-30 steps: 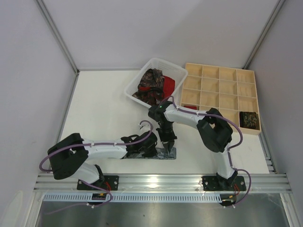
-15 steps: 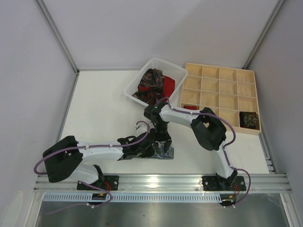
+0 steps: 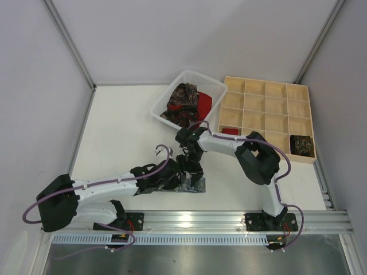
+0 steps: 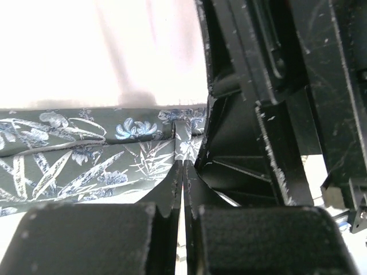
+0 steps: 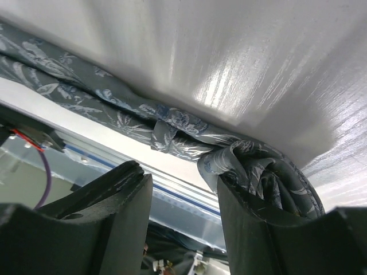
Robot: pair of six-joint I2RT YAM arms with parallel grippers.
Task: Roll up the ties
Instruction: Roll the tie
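A grey patterned tie (image 3: 194,187) lies near the table's front edge, between both grippers. In the left wrist view its flat strip (image 4: 86,154) runs left, and my left gripper (image 4: 182,166) is shut with its tips resting on the cloth; nothing shows between the jaws. My right gripper (image 5: 180,186) stands open over the tie's bunched, partly rolled end (image 5: 258,169), which leans against one finger (image 5: 252,229). From above, the left gripper (image 3: 179,177) and right gripper (image 3: 195,173) nearly touch. More ties (image 3: 184,103), maroon paisley and red, fill the basket.
The white basket (image 3: 163,102) stands at the back centre. Right of it is a wooden grid tray (image 3: 266,89) with a dark roll (image 3: 301,144) in its near right cell and a red roll (image 3: 231,131) in a near left cell. The metal rail (image 3: 195,217) runs just in front of the tie.
My right gripper has opened and let go of the tie's end. The left arm has moved slightly left, still close to the right gripper. The visible strip is shorter.
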